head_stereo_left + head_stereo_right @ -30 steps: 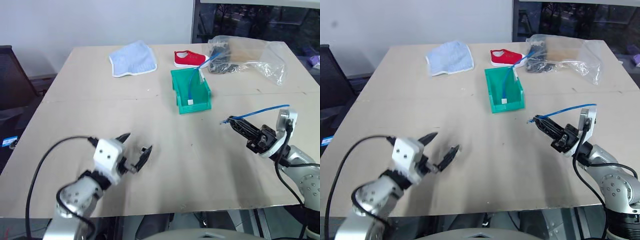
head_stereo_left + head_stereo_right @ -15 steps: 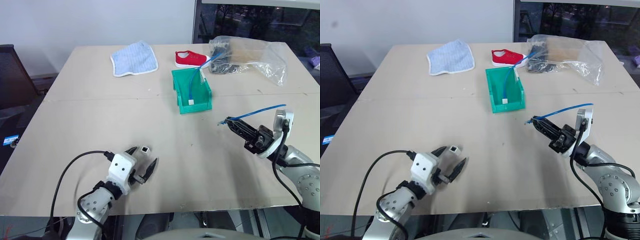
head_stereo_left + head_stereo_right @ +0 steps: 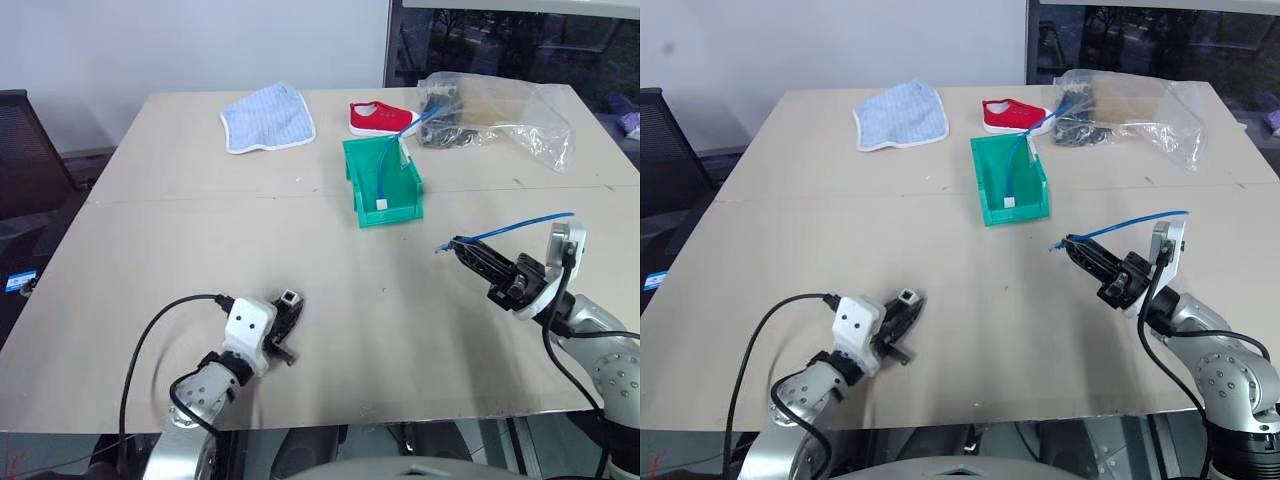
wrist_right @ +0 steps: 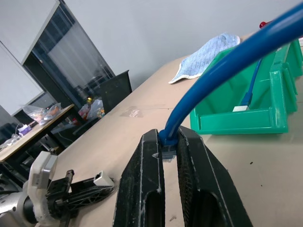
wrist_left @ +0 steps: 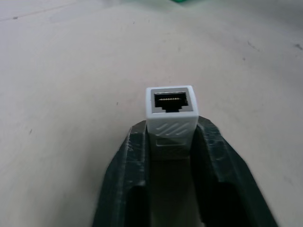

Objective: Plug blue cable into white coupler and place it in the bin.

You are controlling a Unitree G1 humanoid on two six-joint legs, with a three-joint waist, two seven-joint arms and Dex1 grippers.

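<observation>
With left gripper (image 3: 288,318) clamped on coupler (image 5: 170,113) near left and right gripper (image 4: 169,158) holding cable (image 3: 520,226) by its plug at right, mating stage reached; next, needed to align plug with socket. Bin (image 3: 352,175) far centre.

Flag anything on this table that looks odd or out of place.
A red shoe lies behind the green bin, unrelated to cable work. The bin already holds another blue cable with a white coupler. Nothing looks spilled or damaged.

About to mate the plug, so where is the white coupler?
The white coupler sits clamped between the left gripper's fingers, low over the table's near left part, socket facing outward.
</observation>
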